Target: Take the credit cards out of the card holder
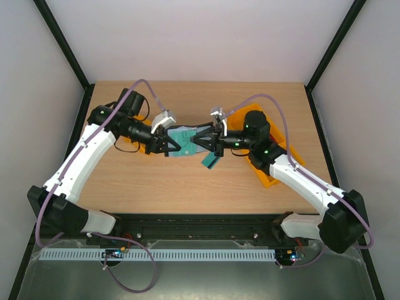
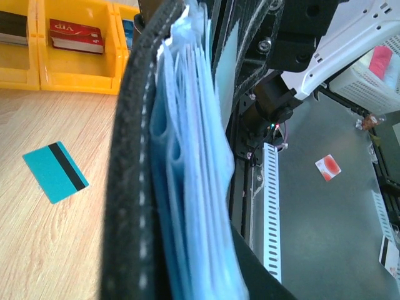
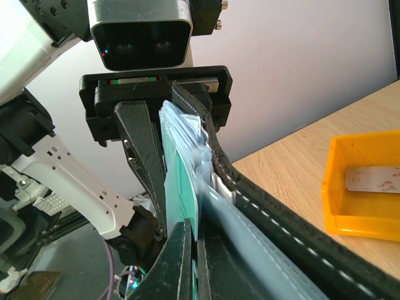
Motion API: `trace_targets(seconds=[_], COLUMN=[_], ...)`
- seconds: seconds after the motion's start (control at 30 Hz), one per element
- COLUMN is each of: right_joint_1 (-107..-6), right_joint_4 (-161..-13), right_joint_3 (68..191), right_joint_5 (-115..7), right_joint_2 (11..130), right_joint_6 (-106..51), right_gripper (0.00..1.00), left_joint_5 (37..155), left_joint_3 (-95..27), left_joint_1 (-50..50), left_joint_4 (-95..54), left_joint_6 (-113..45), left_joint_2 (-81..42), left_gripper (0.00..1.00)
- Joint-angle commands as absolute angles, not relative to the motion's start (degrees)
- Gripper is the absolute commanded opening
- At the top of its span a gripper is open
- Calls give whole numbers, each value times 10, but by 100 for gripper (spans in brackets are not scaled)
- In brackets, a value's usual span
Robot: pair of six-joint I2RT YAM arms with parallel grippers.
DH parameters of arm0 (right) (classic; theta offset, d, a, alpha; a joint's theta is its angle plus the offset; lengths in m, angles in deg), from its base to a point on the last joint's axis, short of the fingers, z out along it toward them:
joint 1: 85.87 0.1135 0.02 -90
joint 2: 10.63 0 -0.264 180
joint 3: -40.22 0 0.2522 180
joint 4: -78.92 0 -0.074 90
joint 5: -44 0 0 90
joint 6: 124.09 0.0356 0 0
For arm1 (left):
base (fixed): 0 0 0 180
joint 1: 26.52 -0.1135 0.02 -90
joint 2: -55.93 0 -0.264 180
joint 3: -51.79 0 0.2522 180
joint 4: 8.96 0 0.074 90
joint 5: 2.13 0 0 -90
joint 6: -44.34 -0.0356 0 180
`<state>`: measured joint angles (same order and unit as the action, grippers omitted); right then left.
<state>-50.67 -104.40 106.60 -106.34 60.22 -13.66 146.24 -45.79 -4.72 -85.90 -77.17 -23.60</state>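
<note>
Left gripper (image 1: 169, 146) jaws clamped on card holder (image 1: 182, 139). Right gripper (image 1: 199, 142) jaws pinched shut on teal card (image 3: 181, 187) in holder pockets. Second card (image 2: 56, 172) flat on table (image 1: 187, 194) nearby.

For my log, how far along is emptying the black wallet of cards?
Done: one teal plastic card lies on the wooden table. In hand: the left gripper holds the black folding wallet; the right gripper pinches a second teal card. Left: pulling that free.

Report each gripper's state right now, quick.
Left gripper: closed, holding the card holder.
Right gripper: closed on a credit card inside the card holder.
</note>
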Motion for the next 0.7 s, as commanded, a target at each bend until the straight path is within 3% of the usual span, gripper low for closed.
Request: trace_targets(seconds=[0.0,0.4,0.6,0.67], right_joint_1=[-515,-566,-572,-572], right_joint_4=[-1091,-975,-967,-973], right_joint_3=[1046,1054,1058,1059], right_joint_5=[-1052,-1017,-1017,-1029], right_joint_2=[591,541,540,543], right_joint_6=[-104,-160,-163,-156], right_gripper=[2,2,2,2], left_joint_5=[1518,1517,1518,1518], left_joint_3=[-451,-446,-445,-445], left_joint_1=[-40,-47,-49,-49], left_joint_4=[-812,-799,-801,-799], left_joint_6=[-750,-731,-733,-730], left_joint_2=[-223,-217,-217,-218], left_gripper=[16,11,14,9])
